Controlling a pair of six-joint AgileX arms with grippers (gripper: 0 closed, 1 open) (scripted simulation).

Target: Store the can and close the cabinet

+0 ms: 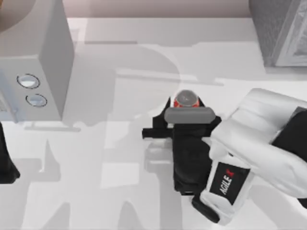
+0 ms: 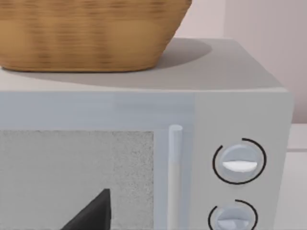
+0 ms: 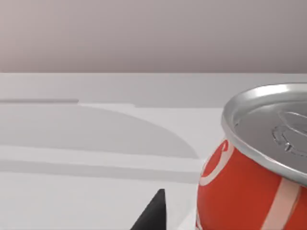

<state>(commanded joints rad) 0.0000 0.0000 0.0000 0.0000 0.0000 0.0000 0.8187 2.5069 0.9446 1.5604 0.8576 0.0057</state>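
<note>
Step in hand: pickup of the can, which stands upright on the desk near the middle. Right claw is right at the can; top view hides the fingers under the wrist camera housing, so cannot tell whether they have closed on it. Next move, by my judgement, calls for a confirmed firm grip, then a straight lift. Can: silver lid, red band with white lettering. Left arm parked facing the microwave-like cabinet at desk's left.
</note>
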